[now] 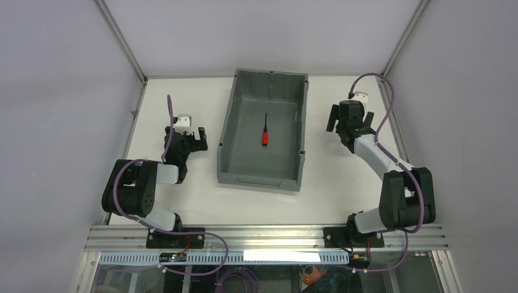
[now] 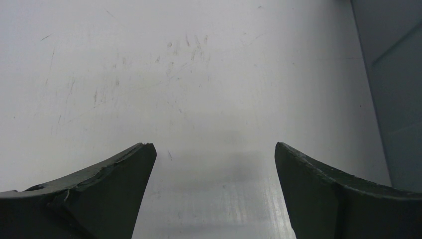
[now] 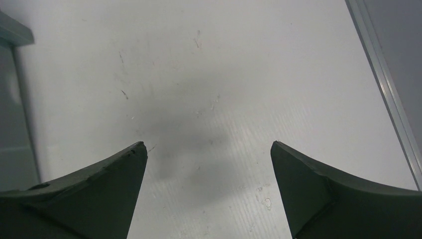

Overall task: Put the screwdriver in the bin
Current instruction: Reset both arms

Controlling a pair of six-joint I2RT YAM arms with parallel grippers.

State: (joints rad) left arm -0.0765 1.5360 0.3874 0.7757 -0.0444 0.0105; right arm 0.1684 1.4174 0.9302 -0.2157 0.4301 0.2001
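Note:
The screwdriver (image 1: pixel 265 132), with a red handle and thin black shaft, lies on the floor of the grey bin (image 1: pixel 229 131) near its middle, shaft pointing to the far side. My left gripper (image 1: pixel 189 135) is open and empty over the white table, left of the bin; in the left wrist view (image 2: pixel 214 149) its jaws stand wide apart over bare table. My right gripper (image 1: pixel 349 119) is open and empty to the right of the bin; in the right wrist view (image 3: pixel 208 147) its jaws are wide apart above the table.
The bin's outer wall shows at the right edge of the left wrist view (image 2: pixel 398 89) and at the left edge of the right wrist view (image 3: pixel 12 99). A metal frame rail (image 3: pixel 385 84) runs along the table's right edge. White enclosure walls surround the table.

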